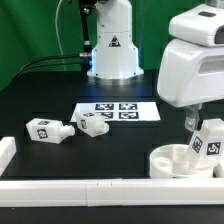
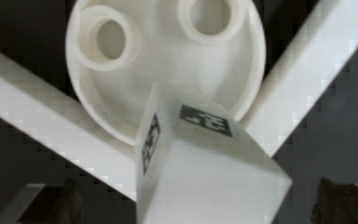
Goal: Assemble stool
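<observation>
One leg (image 1: 211, 140) is standing in the round seat (image 1: 170, 159) at the lower right of the exterior view, and with the gripper (image 1: 197, 118) hanging wide open and gripping nothing, it is risking tipping if its socket seating is shallow.

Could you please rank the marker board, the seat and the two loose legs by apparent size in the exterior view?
1. marker board
2. seat, partly hidden
3. Two loose legs: alike, not ranked

exterior: faces arm base across table, mid-range | wrist: looks down, close | shared: seat (image 1: 178, 160) (image 2: 149, 60), 1 leg (image 1: 209, 141) (image 2: 202, 165)
</observation>
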Available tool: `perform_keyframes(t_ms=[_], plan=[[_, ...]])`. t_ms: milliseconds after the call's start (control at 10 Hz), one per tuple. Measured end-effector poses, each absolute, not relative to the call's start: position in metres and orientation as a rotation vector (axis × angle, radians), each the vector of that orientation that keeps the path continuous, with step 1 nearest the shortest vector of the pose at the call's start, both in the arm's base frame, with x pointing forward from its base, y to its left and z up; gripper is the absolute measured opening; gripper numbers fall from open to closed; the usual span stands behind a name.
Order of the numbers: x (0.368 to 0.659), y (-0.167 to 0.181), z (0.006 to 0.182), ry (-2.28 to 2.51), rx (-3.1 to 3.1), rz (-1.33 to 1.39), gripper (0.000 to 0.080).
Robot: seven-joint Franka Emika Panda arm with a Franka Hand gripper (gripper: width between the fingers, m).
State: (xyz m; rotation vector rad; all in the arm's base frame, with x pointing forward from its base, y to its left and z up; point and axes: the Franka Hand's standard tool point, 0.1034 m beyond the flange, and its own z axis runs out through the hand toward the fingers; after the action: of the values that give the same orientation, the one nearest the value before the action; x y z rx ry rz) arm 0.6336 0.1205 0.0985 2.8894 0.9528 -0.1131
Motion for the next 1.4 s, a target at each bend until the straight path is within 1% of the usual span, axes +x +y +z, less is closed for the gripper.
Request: perform_keyframes(t_ms=[200,700,800,900,1000,1200,1300,1400], plan=[[0.631,0.128,0.096,1.417,2.659,-0.147,0.0649],[0.632,0.12,0.094,1.895,2.355,-0.193,0.0649],[0.636,0.117,0.092,2.084,2.195,-0.208,0.0649],[0.637,0.117,0.085,2.225,2.045,-0.24,0.0649],[0.635,0.118,0.077,2.313,1.946,-0.267,0.0649],[0.634,0.118,0.075,2.295,1.964,-0.257,0.0649],[0.634,0.117,0.075,2.294,1.965,-0.258,0.056],[0.634,0.116,0.075,2.29,1.969,-0.258,0.0423]])
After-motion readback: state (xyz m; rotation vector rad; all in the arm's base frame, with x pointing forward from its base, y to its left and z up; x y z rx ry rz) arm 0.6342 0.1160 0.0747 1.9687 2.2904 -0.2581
